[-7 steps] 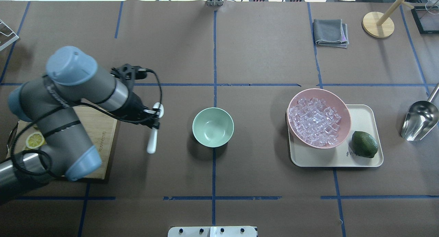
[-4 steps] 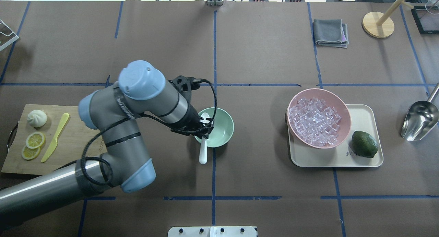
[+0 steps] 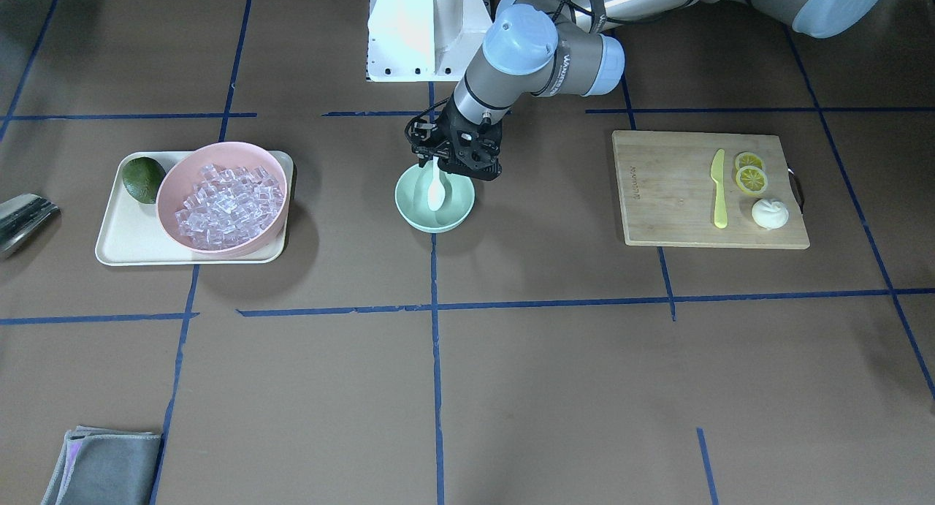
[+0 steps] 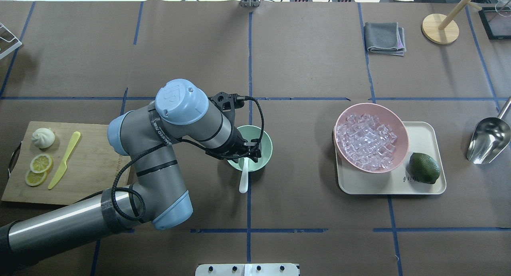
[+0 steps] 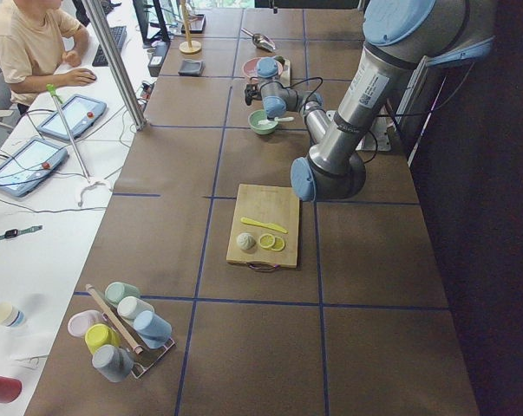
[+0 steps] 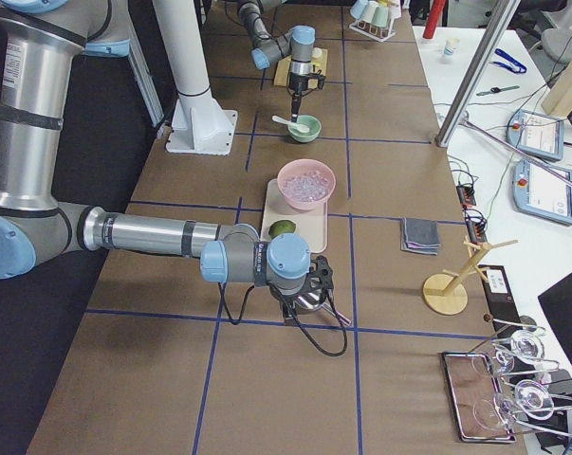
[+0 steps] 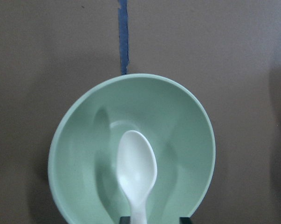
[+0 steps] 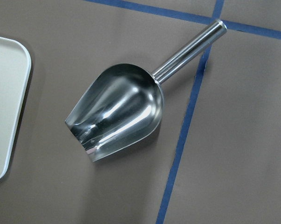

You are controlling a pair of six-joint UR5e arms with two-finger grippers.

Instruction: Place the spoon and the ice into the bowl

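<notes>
My left gripper (image 4: 250,151) is opening to let go of the white spoon (image 4: 243,181) in the mint-green bowl (image 4: 266,142) at the table's middle. The scoop end points into the bowl, as the left wrist view shows the spoon (image 7: 136,170) inside the bowl. The handle sticks out past the near rim. The ice (image 4: 366,142) is heaped in a pink bowl (image 4: 371,105) to the right. My right gripper (image 6: 309,284) hovers over a metal scoop (image 8: 117,112); I cannot tell whether it is open or shut.
The pink bowl and a lime (image 4: 424,168) sit on a beige tray (image 4: 423,134). The metal scoop (image 4: 489,140) lies at the right edge. A cutting board (image 4: 80,176) with a yellow-green knife (image 4: 64,160), lemon slices and a bun is at the left. A grey cloth (image 4: 385,37) lies at the back right.
My left arm has carried the spoon from beside the cutting board rightward to the mint-green bowl. The spoon's scoop end now sits inside the bowl.
</notes>
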